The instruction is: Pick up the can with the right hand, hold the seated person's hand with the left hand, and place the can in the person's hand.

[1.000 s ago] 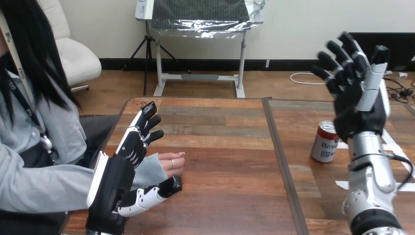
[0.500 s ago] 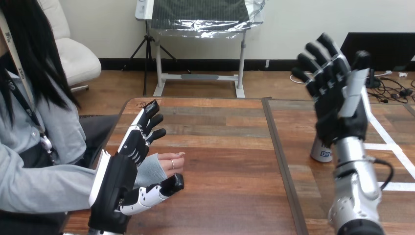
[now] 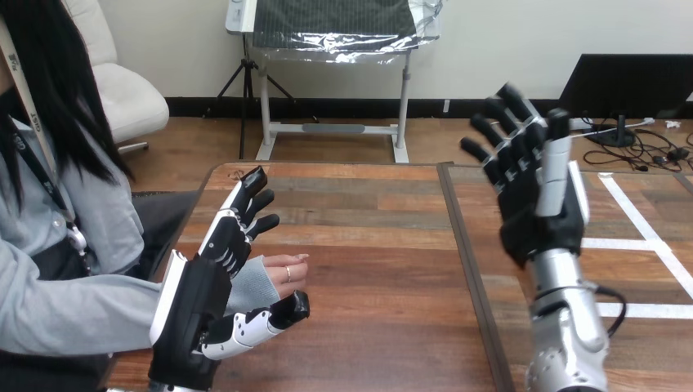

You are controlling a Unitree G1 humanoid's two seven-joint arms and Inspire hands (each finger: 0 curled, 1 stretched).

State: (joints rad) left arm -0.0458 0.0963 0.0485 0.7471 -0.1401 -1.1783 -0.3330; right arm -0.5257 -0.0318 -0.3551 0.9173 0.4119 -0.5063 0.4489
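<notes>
Head view: right of centre, the right hand (image 3: 539, 204) stands upright with its fingers spread and grips nothing. The can is hidden, probably behind it. At lower left, the person's hand (image 3: 282, 273) rests on the tabletop (image 3: 376, 269) between the straight fingers and thumb of the left hand (image 3: 196, 310), unclasped. Bring the right hand down beside the can before curling.

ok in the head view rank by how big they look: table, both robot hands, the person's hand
1. table
2. left hand and right hand, about alike, so tied
3. person's hand, partly hidden by the left hand
</notes>
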